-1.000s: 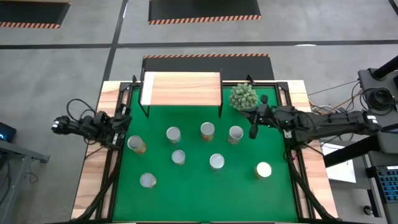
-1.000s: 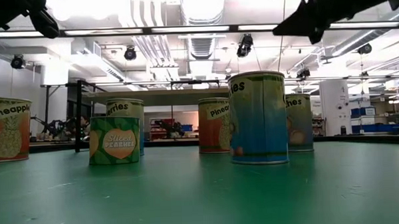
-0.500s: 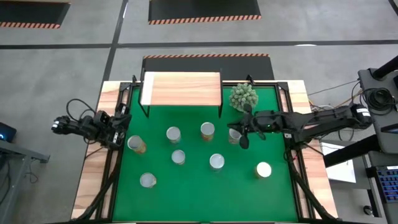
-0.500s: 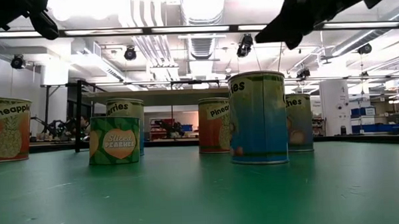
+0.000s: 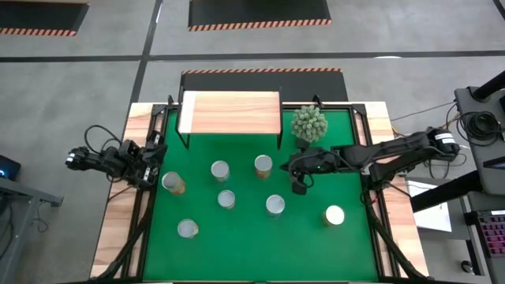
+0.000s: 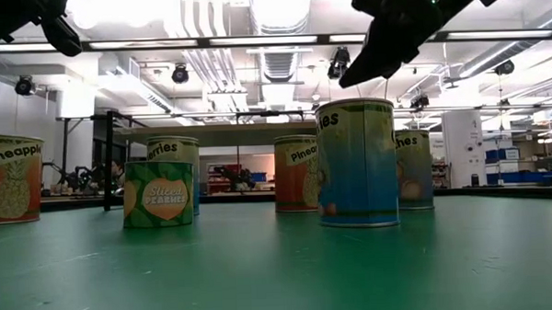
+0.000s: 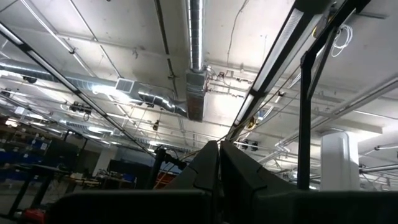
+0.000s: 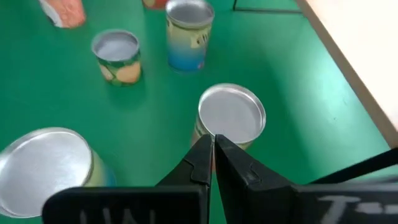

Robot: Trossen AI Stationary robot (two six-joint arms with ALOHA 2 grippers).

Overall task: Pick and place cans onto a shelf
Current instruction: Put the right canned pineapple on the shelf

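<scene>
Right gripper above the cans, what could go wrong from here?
1. The right gripper is shut; lowered like this, it would hit the can ahead on its lid.
2. A neighbouring can stands close and might be knocked.
3. Heading for the shelf, the arm could brush the plant.
The left gripper waits at the left edge.

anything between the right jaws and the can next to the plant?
Nothing visible. The right gripper hangs shut above the cans, its arm covering that can from overhead. The plant sits behind it; the shelf is bare.
</scene>
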